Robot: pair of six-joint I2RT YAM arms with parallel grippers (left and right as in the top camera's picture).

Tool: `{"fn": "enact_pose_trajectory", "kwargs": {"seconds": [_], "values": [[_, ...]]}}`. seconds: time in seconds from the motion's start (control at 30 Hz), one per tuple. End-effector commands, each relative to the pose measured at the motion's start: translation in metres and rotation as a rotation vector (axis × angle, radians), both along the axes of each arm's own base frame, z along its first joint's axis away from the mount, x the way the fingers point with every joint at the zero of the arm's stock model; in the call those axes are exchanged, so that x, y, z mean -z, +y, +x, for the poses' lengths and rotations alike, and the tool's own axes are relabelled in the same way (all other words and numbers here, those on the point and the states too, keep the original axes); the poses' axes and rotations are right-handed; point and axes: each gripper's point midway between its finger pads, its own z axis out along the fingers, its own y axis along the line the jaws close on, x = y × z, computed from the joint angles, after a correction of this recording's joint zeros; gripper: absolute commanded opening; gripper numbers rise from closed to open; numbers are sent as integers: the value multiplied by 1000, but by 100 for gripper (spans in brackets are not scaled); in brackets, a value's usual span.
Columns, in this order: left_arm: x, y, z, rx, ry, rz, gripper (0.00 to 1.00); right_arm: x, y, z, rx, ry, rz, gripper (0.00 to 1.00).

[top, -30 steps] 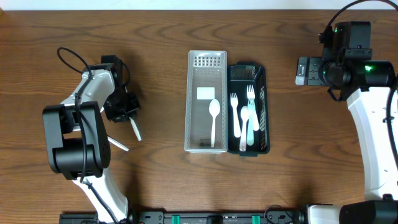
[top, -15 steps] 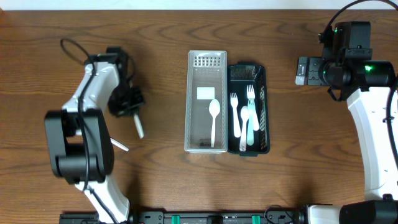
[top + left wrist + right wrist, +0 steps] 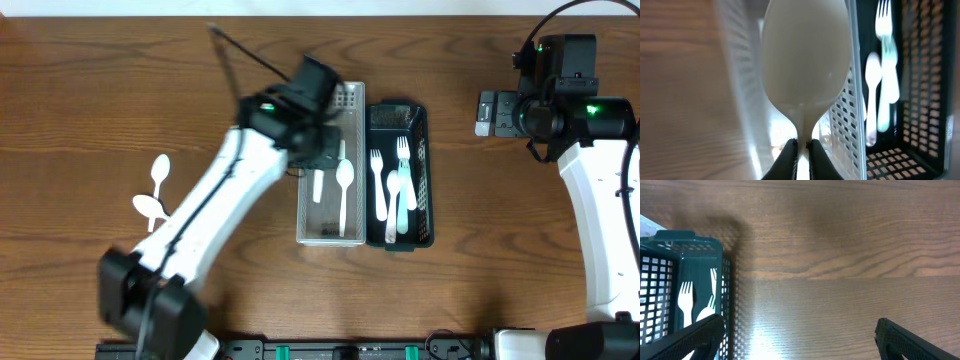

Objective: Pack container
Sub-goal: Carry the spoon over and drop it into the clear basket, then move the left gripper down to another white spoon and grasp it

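Because the left claw (image 3: 801, 152) is clenched only on the thin neck of the held spoon (image 3: 805, 65), the likeliest slip is a twist or a drop before the spoon sits low inside the white basket (image 3: 301, 215). From above, its shaft hangs just inside the basket's left wall. A release here could, I judge, leave the near end of the handle propped on the rim. The spoon could then tip out leftward onto the table (image 3: 500, 280), where two loose spoons (image 3: 148, 207) lie well to the left. A nudge to the right carries its own risk: the resting spoon (image 3: 343, 195) lies just beside it, and landing across it would leave the pair crossed rather than flat. Pushing against the mesh wall could also shove the white basket into the dark basket (image 3: 428, 200) standing against its right side, where the forks (image 3: 378, 185) lie.

The held spoon's long axis runs near to far, in line with the white basket's length. Its handle trails toward the near side. Judging by the fork tines at the top of the wrist view, its bowl points far, matching the resting spoon. How high it hangs above the basket floor I cannot tell. Far off at the right, the right claw (image 3: 797, 340) is spread wide, grasping nothing.
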Motion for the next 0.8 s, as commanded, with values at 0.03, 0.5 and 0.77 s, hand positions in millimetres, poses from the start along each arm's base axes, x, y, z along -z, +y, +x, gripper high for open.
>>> {"fn": "enact_pose_trajectory", "kwargs": {"seconds": [0.03,0.5,0.77], "values": [[41,-11,-8,17,84,67,34,4,0,0,1,10,7,99],[-59,135,1,-359,-93,207,41,5,-1,0,1,12,6,99],[-64,255,-29,-802,32,130,55,5,-1,-1,1,17,6,99]]}}
